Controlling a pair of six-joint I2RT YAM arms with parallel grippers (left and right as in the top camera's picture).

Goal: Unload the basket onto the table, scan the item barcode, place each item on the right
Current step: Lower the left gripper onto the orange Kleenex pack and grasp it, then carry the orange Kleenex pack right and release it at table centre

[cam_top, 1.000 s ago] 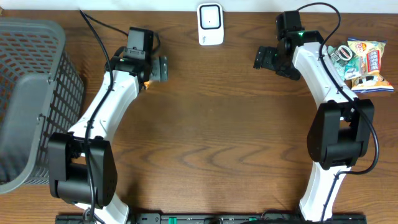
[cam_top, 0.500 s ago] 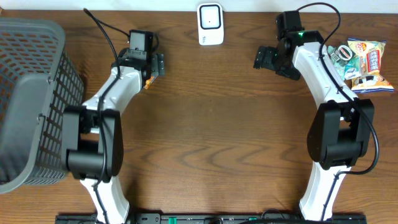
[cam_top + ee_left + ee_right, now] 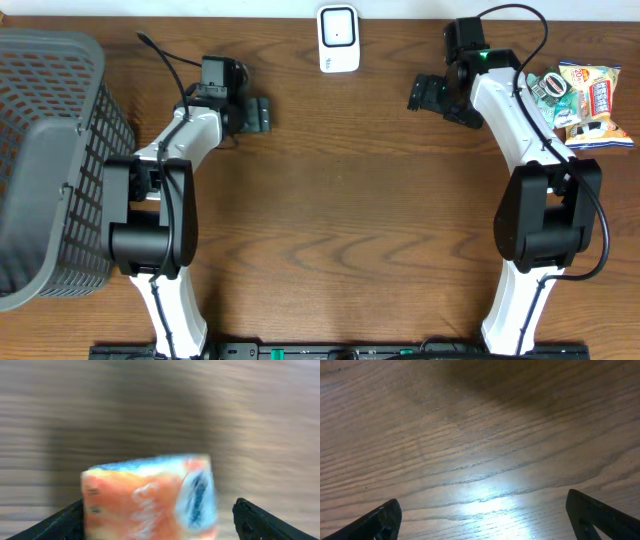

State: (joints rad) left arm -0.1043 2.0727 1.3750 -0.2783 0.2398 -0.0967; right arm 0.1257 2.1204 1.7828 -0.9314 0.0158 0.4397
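Orange-and-blue packet (image 3: 150, 502) sits between the fingers of the left gripper (image 3: 159, 510). The wrist view is badly blurred. The jaws stand wide: the packet's 9 o'clock edge is right at one finger and there's a visible gap at its 3 o'clock edge before the other, so it's bracketed, not clamped. Can't tell whether it rests on the wood or is carried. No barcode is readable in that blur.

Right gripper (image 3: 480, 525): fingers fully apart, nothing between them, bare wooden table (image 3: 480, 435) underneath.

Overhead layout:
- Left gripper is at roughly 11 o'clock on the table, and the packet is hidden under it from above.
- White scanner (image 3: 338, 38) is at 12 o'clock, and the left gripper lies at about 8 o'clock from it, near but not in front of it.
- Right gripper is at 1 o'clock, idle.
- Snack pile (image 3: 588, 100) is at 2 o'clock.
- Grey mesh basket (image 3: 45, 120) is at 9 o'clock.

Progress, my read: early. One item is picked out and sits in the jaws, but the scan isn't done. What's left is to close on the packet, bring it to the scanner and turn the barcode face toward it. The pile at 2 o'clock looks untouched.
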